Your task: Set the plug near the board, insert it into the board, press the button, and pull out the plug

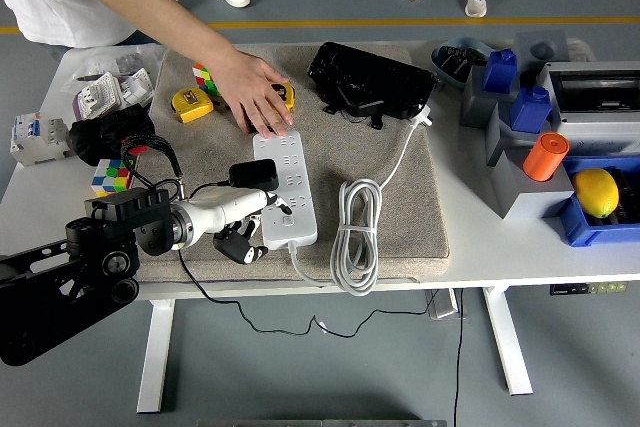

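Observation:
A white power strip point(286, 190) lies lengthwise on the grey mat point(400, 197), its button point(288, 219) near the front end. My left hand point(247, 209) reaches in from the left, nearly shut and empty, beside a black plug point(252, 175). The plug sits at the strip's left edge, over the middle sockets; I cannot tell whether its pins are in. My lower fingers point(240, 245) curl beside the strip's front corner. The plug's thin black cable point(200, 287) drops over the table's front edge. A person's hand point(258, 97) presses flat on the strip's far end.
The strip's coiled white cord point(357, 232) lies right of it. A black bag point(370, 77) sits at the back, a yellow tape measure point(190, 102) and puzzle cube point(112, 175) at the left. An orange cylinder point(546, 155) and blue bins point(590, 222) stand at the right.

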`<state>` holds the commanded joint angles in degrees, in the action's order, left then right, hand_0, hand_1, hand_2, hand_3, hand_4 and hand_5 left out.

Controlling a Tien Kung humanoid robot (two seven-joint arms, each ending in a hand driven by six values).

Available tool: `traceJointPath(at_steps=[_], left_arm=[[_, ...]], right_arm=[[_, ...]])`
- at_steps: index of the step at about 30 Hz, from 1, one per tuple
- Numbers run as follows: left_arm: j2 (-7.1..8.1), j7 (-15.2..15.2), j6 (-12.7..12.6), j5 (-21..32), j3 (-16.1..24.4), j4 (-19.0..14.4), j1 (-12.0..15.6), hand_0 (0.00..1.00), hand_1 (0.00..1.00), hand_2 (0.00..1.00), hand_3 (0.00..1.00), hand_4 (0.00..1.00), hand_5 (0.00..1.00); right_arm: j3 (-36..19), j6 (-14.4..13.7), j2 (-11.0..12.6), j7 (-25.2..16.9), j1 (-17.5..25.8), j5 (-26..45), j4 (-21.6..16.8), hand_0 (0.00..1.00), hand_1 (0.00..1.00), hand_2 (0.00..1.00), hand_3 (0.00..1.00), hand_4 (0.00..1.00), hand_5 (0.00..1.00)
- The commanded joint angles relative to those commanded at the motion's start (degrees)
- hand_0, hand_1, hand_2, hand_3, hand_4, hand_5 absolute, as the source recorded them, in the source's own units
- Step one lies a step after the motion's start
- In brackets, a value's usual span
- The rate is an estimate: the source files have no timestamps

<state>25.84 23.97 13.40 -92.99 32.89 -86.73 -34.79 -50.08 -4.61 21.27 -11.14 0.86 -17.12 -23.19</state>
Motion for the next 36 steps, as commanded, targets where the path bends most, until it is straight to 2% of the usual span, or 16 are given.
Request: traceJointPath(at_steps=[17,36], left_arm=[[-0.98,0.7,0.6,0.3,-1.9,3.0,-1.1,0.036,0.094,0.166,0.880,0.626,0.002],[-0.80,1.7,2.9,2.0,-2.6,2.3,-1.4,0.035,0.092,0.165,0.859,0.630,0.002]], right_arm=[[-0.3,0.0,0.0,0.0,0.0,-0.1,-0.1,0.711,0.715,0.702,0.597,0.998,0.607],[-0.9,-0.1,-0.1,0.0,0.0,-0.5,-0.4,0.711,0.715,0.702,0.598,0.998,0.606]])
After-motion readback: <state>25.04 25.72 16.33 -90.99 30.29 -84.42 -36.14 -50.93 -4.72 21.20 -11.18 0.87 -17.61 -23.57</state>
